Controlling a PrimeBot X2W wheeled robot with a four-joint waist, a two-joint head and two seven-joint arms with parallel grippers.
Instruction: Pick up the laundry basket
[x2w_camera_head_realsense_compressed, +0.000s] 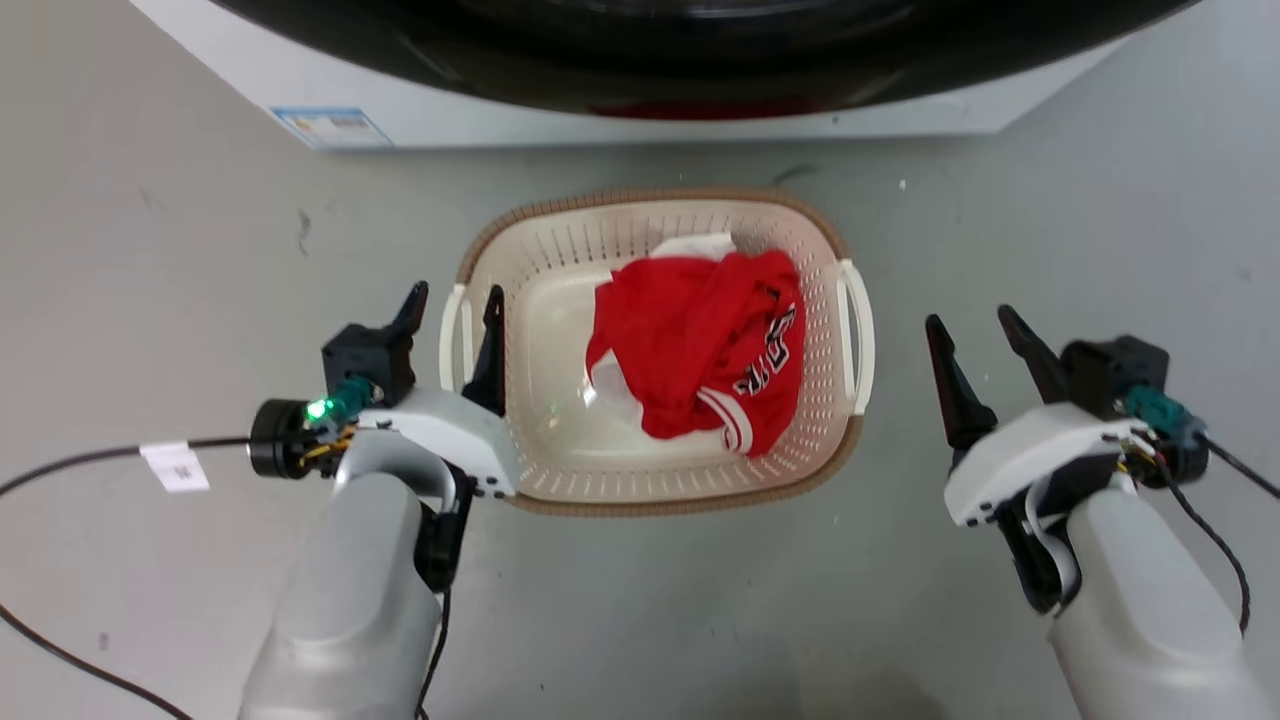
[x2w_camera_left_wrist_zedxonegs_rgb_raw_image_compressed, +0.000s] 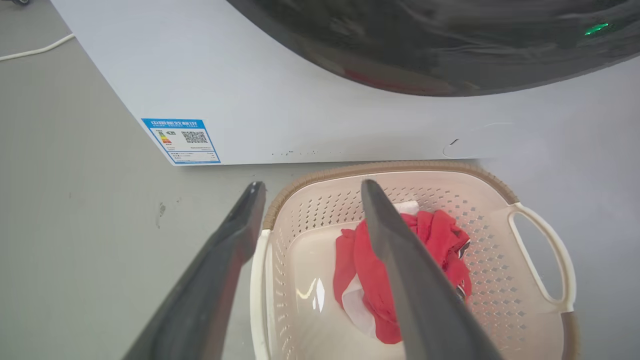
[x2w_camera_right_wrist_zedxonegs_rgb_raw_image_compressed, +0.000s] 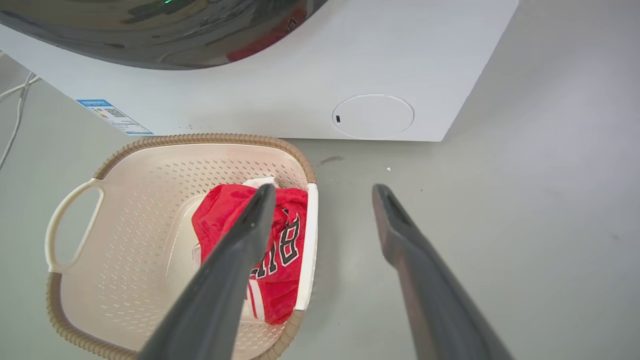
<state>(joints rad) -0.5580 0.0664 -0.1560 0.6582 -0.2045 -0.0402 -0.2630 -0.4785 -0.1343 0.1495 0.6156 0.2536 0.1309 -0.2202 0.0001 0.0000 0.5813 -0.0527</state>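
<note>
The laundry basket (x2w_camera_head_realsense_compressed: 650, 197) is cream with a brown woven rim and stands on the floor before the washer. A red jersey (x2w_camera_head_realsense_compressed: 690, 340) lies inside it. My left gripper (x2w_camera_head_realsense_compressed: 452, 305) is open and still above the basket's left loop handle (x2w_camera_head_realsense_compressed: 452, 340), not yet around it. In the left wrist view the handle (x2w_camera_left_wrist_zedxonegs_rgb_raw_image_compressed: 260, 280) is seen ahead, between the open gripper's (x2w_camera_left_wrist_zedxonegs_rgb_raw_image_compressed: 313, 186) fingers. My right gripper (x2w_camera_head_realsense_compressed: 972, 322) is open over bare floor, a short gap to the right of the right handle (x2w_camera_head_realsense_compressed: 862, 345). The right wrist view shows that handle (x2w_camera_right_wrist_zedxonegs_rgb_raw_image_compressed: 311, 240) ahead of the right gripper (x2w_camera_right_wrist_zedxonegs_rgb_raw_image_compressed: 325, 190).
The white washer (x2w_camera_head_realsense_compressed: 640, 120) with its dark door stands just behind the basket. A black cable (x2w_camera_head_realsense_compressed: 80, 460) with a white tag (x2w_camera_head_realsense_compressed: 175, 465) trails over the grey floor at my left. Open floor lies on both sides of the basket.
</note>
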